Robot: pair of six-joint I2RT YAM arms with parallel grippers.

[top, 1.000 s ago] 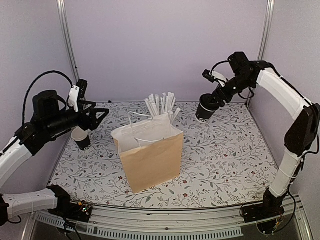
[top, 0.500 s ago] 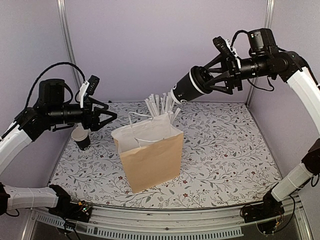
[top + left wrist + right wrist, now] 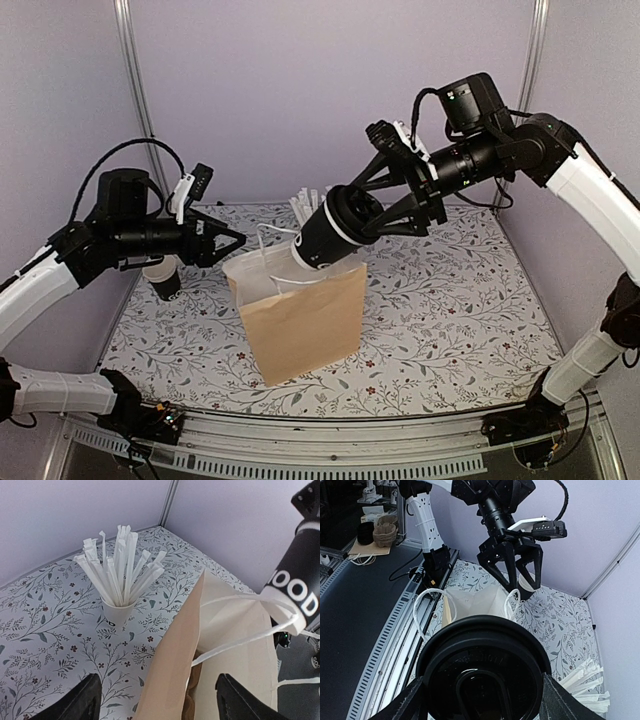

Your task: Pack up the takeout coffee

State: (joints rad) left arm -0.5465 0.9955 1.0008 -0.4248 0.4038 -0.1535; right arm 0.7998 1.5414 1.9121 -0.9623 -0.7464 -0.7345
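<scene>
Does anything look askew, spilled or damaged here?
The lidded black cup in the right gripper is tilted far over, base-first above the paper bag's open mouth, which is odd for a drink. No spill shows. The bag and the cup of straws stand upright.

Right arm [image 3: 575, 180]: swung in from the far right corner to centre.
Takeout coffee [image 3: 325, 238]: carried along, now tilted, base at paper bag [image 3: 305, 320] mouth.
Left arm [image 3: 95, 245]: reached closer to bag.

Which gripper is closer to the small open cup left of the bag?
Left. The left gripper hovers open high up beside the bag; the right gripper, across the paper bag, holds a lidded black cup.
</scene>
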